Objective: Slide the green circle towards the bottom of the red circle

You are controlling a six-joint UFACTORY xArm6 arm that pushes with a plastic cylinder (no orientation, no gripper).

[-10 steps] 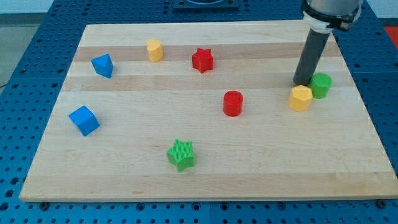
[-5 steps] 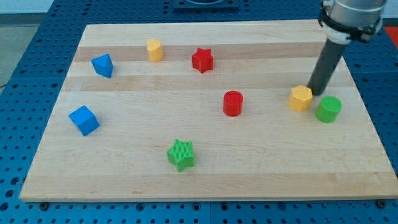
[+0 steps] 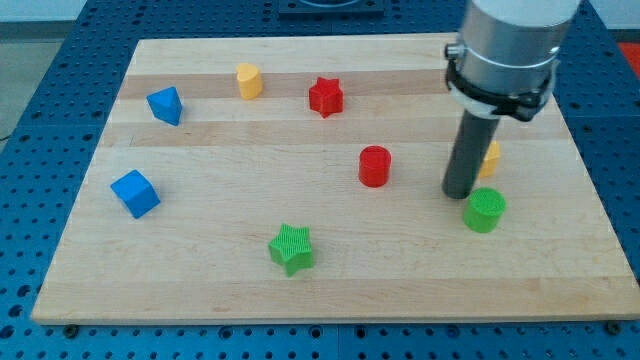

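Observation:
The green circle (image 3: 485, 210) stands on the wooden board (image 3: 200, 270) at the view's lower right. The red circle (image 3: 375, 165) stands near the board's middle, to the left of and a little above the green circle. My tip (image 3: 457, 193) rests on the board just left of and slightly above the green circle, close to touching it. The rod hides most of a yellow block (image 3: 491, 157) behind it.
A red star (image 3: 325, 96) and a yellow block (image 3: 248, 80) lie near the view's top. Two blue blocks (image 3: 165, 105) (image 3: 135, 193) lie at the left. A green star (image 3: 291, 249) lies at the bottom centre. The board's right edge is near the green circle.
The green circle has slid down and to the left. My tip has moved left and down, from the yellow block's right side to its front left.

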